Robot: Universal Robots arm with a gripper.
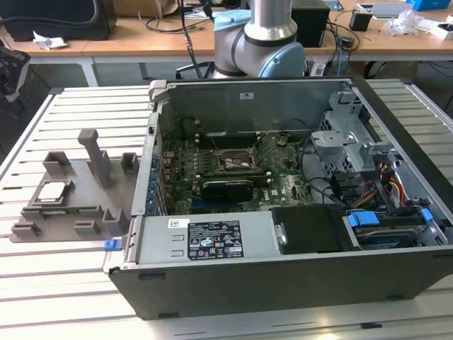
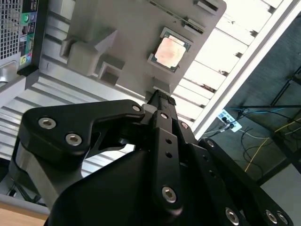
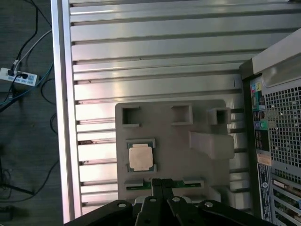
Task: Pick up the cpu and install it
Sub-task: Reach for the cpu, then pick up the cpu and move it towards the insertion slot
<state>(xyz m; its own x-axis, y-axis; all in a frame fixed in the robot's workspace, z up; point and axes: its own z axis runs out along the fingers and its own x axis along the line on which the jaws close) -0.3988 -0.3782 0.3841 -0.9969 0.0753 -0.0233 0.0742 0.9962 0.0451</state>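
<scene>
Cpu, silvery top plate: lies in a square recess of the grey fixture tray on the slatted table, at the exterior view's left of the open computer case; nothing touches it. Gripper: fingers pressed together, holding nothing, tips near the tray's edge and apart from the cpu in the first wrist view. White printed label on the case's inner cover: print too small to make out. Socket frame on the motherboard: detail indistinct. Arm: cut off at the picture's upper edge.

Silver arm, blue joint caps, black screw-studded fingers.
</scene>
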